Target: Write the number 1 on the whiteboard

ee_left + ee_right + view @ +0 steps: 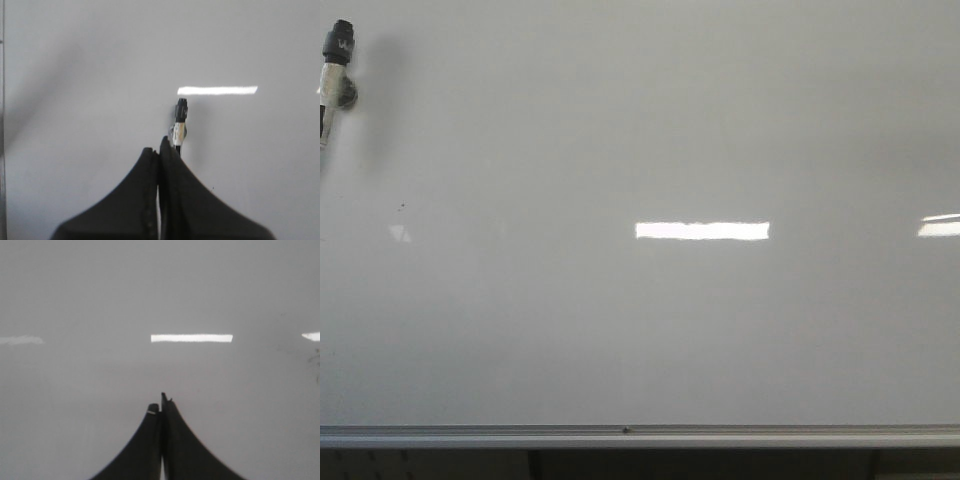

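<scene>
The whiteboard [640, 330] fills the front view, glossy pale grey, with a silver rail [640, 436] along its near edge. No black stroke of the number 1 shows on it. My left gripper [160, 147] is shut on a marker [181, 120] with a black tip and a pale taped body, which sticks out past the fingertips over the board. In the front view only the marker [335, 70] shows, at the far left edge. I cannot tell whether its tip touches the board. My right gripper [161, 405] is shut and empty over the whiteboard [100, 300].
Bright rectangular light reflections [702, 230] lie on the board. A tiny dark speck [402, 206] sits at the left. Faint dark smudges [315, 357] show at the edge of the right wrist view. Dark space lies below the rail.
</scene>
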